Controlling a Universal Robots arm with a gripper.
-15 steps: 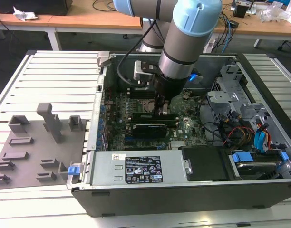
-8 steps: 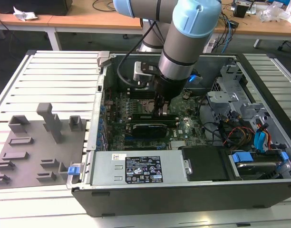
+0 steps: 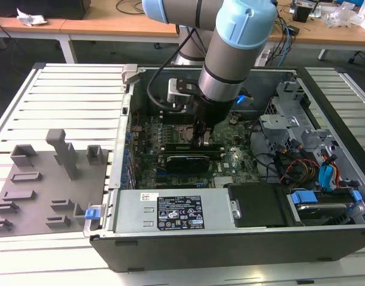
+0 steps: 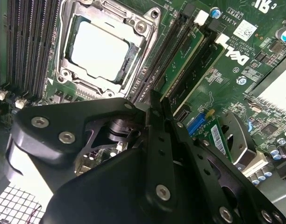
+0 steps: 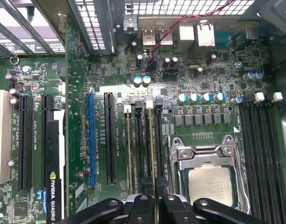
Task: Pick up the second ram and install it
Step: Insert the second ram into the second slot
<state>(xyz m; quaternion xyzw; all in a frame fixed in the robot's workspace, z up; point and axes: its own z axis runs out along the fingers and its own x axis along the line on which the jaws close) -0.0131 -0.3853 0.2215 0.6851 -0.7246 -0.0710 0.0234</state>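
Exterior view: open computer case (image 3: 230,232) lying on a slatted tabletop (image 3: 63,101). The arm (image 3: 230,53) reaches steeply down into the case, wrist near vertical, pincer (image 3: 204,138) low over the motherboard (image 3: 170,134), just beside the graphics card (image 3: 185,162).

Second wrist view: pincer (image 4: 158,109) with its two black fingers (image 4: 154,140) drawn close on the top edge of the second ram (image 4: 180,60), a green strip standing on edge in a memory slot (image 4: 157,60) just beside the processor socket (image 4: 103,46). A second green module (image 4: 199,70) stands alongside.

First wrist view: pincer (image 5: 156,199) above the memory slots (image 5: 145,140) between the socket (image 5: 210,172) and the long expansion slots (image 5: 109,140).

Risk, judged: if the strip sits skewed in the slot, downward pressure could jam or flex it; a slipping grip would tilt it toward the neighbouring module.
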